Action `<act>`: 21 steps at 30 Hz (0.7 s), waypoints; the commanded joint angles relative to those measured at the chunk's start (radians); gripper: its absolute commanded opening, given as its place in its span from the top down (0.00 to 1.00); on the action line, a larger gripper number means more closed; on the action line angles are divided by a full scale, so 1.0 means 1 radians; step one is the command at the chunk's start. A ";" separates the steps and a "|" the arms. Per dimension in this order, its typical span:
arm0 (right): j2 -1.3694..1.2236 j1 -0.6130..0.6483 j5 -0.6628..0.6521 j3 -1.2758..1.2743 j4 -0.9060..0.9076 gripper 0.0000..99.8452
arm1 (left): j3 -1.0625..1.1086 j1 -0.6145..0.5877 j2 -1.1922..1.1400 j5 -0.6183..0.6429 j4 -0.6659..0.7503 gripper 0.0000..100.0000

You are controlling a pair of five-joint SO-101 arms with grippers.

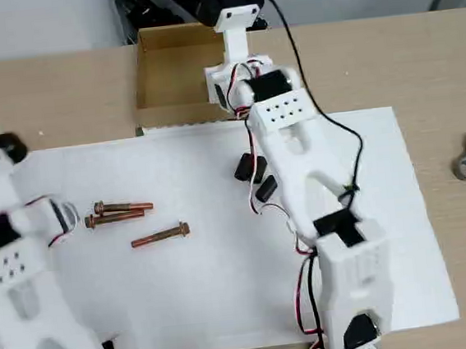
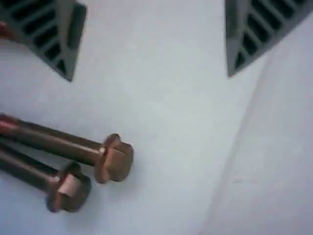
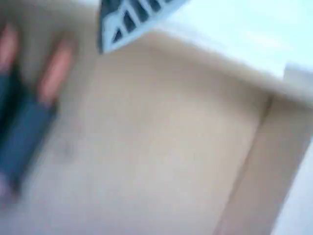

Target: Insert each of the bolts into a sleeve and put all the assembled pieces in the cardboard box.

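Left of centre on the white sheet, you have one bolt lying just beside a second bolt, with a third bolt apart at their lower right. Your left gripper hangs near the pair's heads, fingers spread wide and holding nothing. One black sleeve and a second sleeve lie by the right arm. Your right gripper is at the cardboard box, upper centre; you cannot tell its grip. A blurred sleeved bolt lies inside.
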State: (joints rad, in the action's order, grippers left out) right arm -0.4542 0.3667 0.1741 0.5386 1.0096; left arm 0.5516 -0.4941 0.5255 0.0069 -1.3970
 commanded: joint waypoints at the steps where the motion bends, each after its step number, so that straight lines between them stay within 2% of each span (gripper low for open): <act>1: 0.139 -0.012 -0.008 0.049 0.202 0.86 | -0.094 0.094 -0.083 -0.135 -0.034 0.81; 11: 0.309 -0.128 -0.011 0.049 0.627 0.86 | -0.101 0.442 -0.112 -0.479 -0.044 0.81; 17: 0.449 -0.252 -0.124 0.002 0.651 0.86 | -0.059 0.557 -0.114 -0.732 -0.034 0.81; 21: 0.547 -0.286 -0.203 -0.098 0.650 0.86 | 0.051 0.577 -0.114 -0.870 0.055 0.81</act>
State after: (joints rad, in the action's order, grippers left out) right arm -0.0031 0.1059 0.0176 0.4818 1.6525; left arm 0.5608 0.0675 0.4120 -0.7848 -1.4062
